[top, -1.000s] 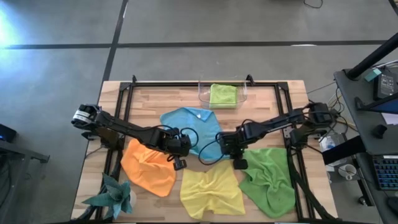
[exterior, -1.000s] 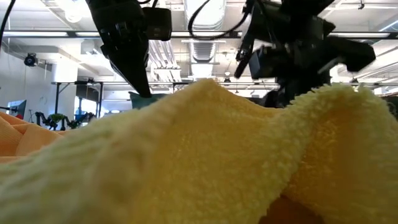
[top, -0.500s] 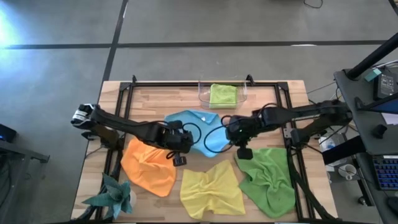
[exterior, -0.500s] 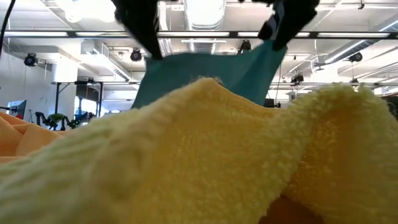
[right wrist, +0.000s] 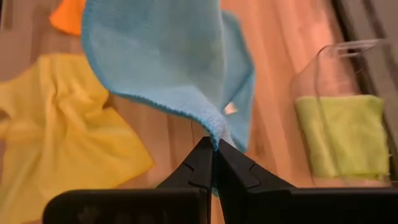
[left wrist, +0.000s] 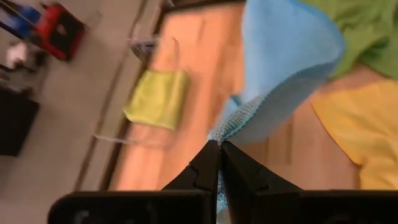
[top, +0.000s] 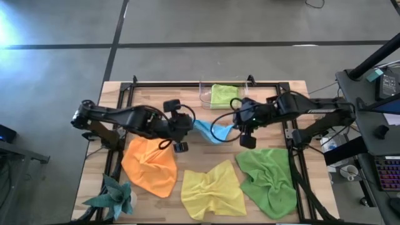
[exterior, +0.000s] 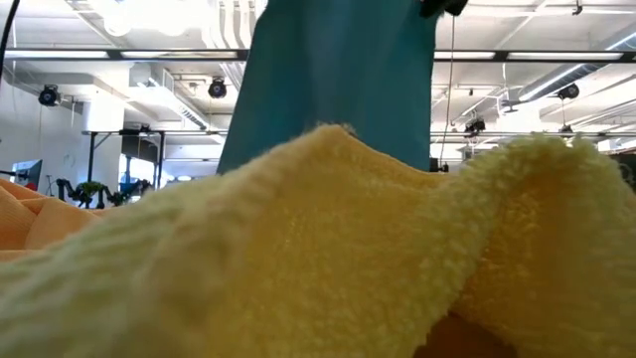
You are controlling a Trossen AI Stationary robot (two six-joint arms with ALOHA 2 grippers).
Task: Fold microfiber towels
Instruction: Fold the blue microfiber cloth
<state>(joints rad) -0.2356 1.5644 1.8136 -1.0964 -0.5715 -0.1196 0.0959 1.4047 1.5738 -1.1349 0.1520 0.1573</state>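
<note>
- Wooden table (top: 156, 97) sits on a grey floor; seen from table height, a hall with ceiling lights and ducts lies behind it.
- Left gripper (top: 187, 123) is over the middle of the table, its fingers (left wrist: 205, 163) pinched tight on a corner of the blue towel (top: 211, 130).
- Right gripper (top: 235, 122) is across from it, near the clear bin (top: 203, 94), jaws likewise closed on another corner of the same towel, as the right wrist view (right wrist: 214, 149) shows.
- Blue towel hangs between the two grippers, lifted off the table and sagging; from table height it shows as a teal sheet (exterior: 338, 80) dropping from above.
- Lime towel (top: 224, 95) lies folded in the clear bin, beyond the right gripper.
- Orange towel (top: 149, 167) lies crumpled on the table below and beside the left gripper.
- Yellow towel (top: 212, 190) lies crumpled nearer the table's front edge, between the two grippers and well apart from both; it fills the low view (exterior: 298, 259).
- Dark green towel (top: 269, 178) lies rumpled below the right gripper, on that arm's side.
- Teal ornament (top: 112, 197) stands at the front corner on the left arm's side.
</note>
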